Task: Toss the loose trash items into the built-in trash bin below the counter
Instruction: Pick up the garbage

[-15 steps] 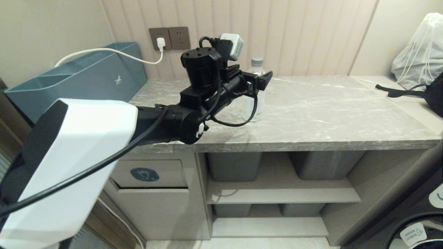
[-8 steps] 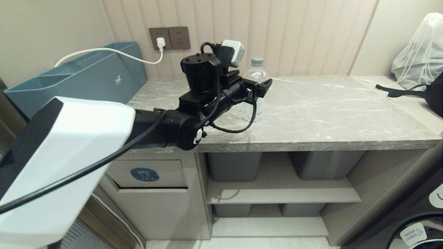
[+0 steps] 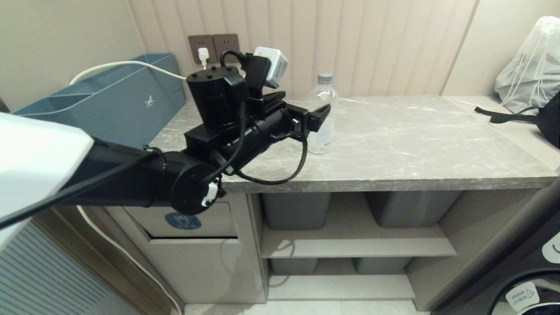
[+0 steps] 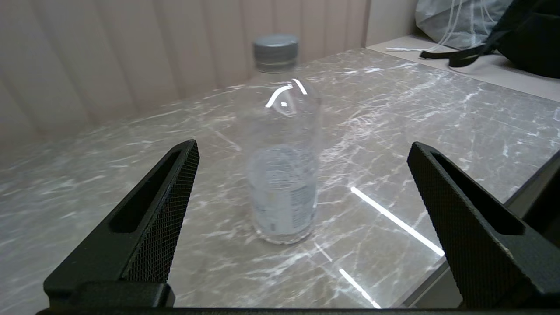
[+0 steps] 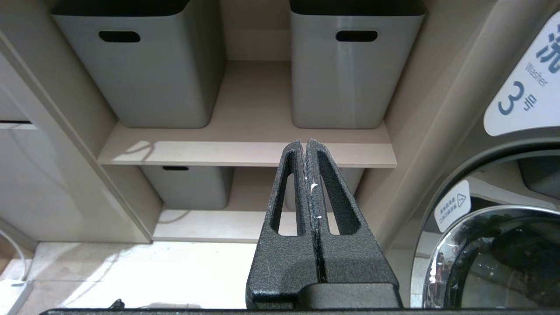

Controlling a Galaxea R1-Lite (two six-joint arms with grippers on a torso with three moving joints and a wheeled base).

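left gripper: jaws spread wide, empty, level above the counter | bottle: 1, upright on counter, ahead between the fingers, untouched | right gripper: closed, empty, facing grey bins

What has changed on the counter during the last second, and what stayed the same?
The left gripper, jaws open, drew back from the bottle toward the robot's left; nothing was grasped. The bottle stays upright on the counter, and the right gripper stays shut.
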